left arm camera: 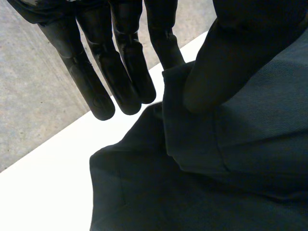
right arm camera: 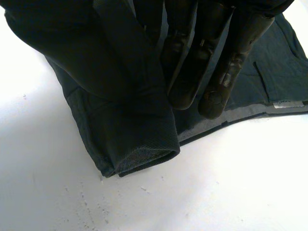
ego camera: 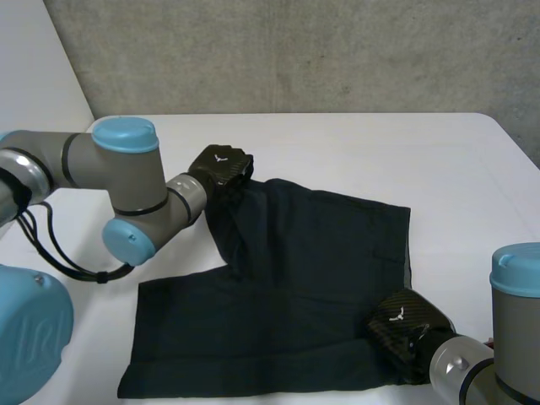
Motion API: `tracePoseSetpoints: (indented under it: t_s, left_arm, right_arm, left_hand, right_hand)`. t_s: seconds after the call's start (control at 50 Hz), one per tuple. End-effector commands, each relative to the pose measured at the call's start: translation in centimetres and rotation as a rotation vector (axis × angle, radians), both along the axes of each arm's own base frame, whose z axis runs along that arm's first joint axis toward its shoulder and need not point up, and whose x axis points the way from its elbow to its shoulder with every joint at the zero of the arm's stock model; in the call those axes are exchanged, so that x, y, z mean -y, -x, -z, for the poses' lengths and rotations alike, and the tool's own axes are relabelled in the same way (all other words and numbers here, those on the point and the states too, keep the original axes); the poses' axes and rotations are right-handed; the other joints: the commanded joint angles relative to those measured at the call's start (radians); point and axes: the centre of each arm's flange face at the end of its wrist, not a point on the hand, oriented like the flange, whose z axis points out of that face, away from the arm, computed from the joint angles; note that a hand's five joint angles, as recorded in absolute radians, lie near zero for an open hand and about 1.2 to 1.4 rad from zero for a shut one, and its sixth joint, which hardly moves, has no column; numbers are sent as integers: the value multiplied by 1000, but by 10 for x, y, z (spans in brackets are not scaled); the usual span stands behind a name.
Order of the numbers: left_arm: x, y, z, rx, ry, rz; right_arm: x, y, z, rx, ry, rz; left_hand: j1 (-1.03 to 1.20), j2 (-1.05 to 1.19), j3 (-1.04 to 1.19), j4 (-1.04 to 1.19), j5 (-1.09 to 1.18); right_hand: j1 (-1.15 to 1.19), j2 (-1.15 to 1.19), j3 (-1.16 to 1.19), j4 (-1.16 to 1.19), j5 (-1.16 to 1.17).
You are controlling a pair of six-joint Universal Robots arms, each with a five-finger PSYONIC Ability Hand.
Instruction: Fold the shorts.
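Note:
Dark shorts [ego camera: 304, 270] lie spread on the white table [ego camera: 380, 152]. My left hand [ego camera: 221, 167] is at their far left corner, and the cloth there is raised off the table in a hanging fold. In the left wrist view the thumb and a finger of that hand [left arm camera: 120, 62] pinch the edge of the shorts [left arm camera: 216, 168]. My right hand [ego camera: 403, 325] is at the near right corner. The right wrist view has the hemmed corner of the shorts [right arm camera: 134, 139] caught between the thumb and the fingers of the right hand [right arm camera: 231, 62], just above the table.
A grey concrete wall [ego camera: 295, 51] stands behind the table's far edge. My left arm [ego camera: 126, 169] reaches over the table's left side. Bare white tabletop [ego camera: 456, 186] lies to the right of and beyond the shorts.

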Motion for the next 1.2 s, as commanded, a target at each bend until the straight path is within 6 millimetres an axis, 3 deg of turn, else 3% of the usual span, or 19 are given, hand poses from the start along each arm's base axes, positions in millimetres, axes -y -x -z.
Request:
tracePoseSetpoints:
  t_s: [0.02,0.16,0.36,0.52,0.62,0.76,0.84,0.86,0.92,0.94,1.02,1.12,1.14,1.2]
  left_arm:
    - [15,3,21,5,22,-42]
    - [14,4,33,12,-5,-30]
    - [7,14,27,-101,-74,75]
    - [4,18,36,-112,-104,84]
    - [-7,33,44,-109,-109,120]
    - [-6,35,33,-122,-86,111]
    - [-2,28,4,-156,-61,94]
    - [1,21,-11,-176,-53,76]
    - [10,2,-23,-197,-66,32]
    - [17,-14,-26,-208,-79,-4]
    - [32,-43,-22,-207,-109,-72]
    - [43,-62,-14,-198,-129,-121]
    - [49,-72,-5,-186,-150,-145]
    - [53,-77,13,-159,-177,-156]
  right_arm:
    - [-1,0,3,-5,-9,-1]
    - [0,0,3,-2,-5,2]
    - [0,0,3,0,-1,-1]
    - [0,0,3,0,1,-1]
    - [-1,0,4,-1,-2,-1]
    - [-1,0,4,-2,-4,0]
    - [0,0,4,0,-3,-1]
    - [0,0,4,0,-3,-1]
    - [0,0,4,0,1,0]
    - [0,0,4,1,2,0]
    - [0,0,4,2,3,0]
    - [0,0,5,0,1,0]
    - [-1,0,5,0,1,-1]
    - [-1,0,5,1,2,-1]
  left_hand:
    - [-73,-61,-62,-61,-64]
    - [-320,-309,-309,-309,-312]
    - [-317,-306,-307,-306,-309]
    - [-312,-300,-301,-300,-303]
    - [-312,-300,-301,-300,-303]
    - [-338,-326,-327,-326,-329]
    - [-405,-394,-395,-394,-397]
    - [-420,-408,-409,-409,-412]
    - [-485,-473,-474,-473,-476]
    - [-511,-499,-500,-500,-503]
    - [-511,-500,-500,-500,-503]
    - [-488,-476,-477,-476,-479]
    - [-485,-473,-474,-473,-476]
    - [-485,-473,-474,-473,-476]
  right_hand:
    - [417,218,195,205,216]
    - [417,218,195,205,216]
    - [417,218,195,205,216]
    - [417,218,195,205,216]
    - [417,218,195,205,216]
    - [417,218,195,205,216]
    - [417,218,195,205,216]
    - [417,218,195,205,216]
    - [417,218,195,205,216]
    - [417,218,195,205,216]
    - [417,218,195,205,216]
    - [417,218,195,205,216]
    - [417,218,195,205,216]
    - [417,218,195,205,216]
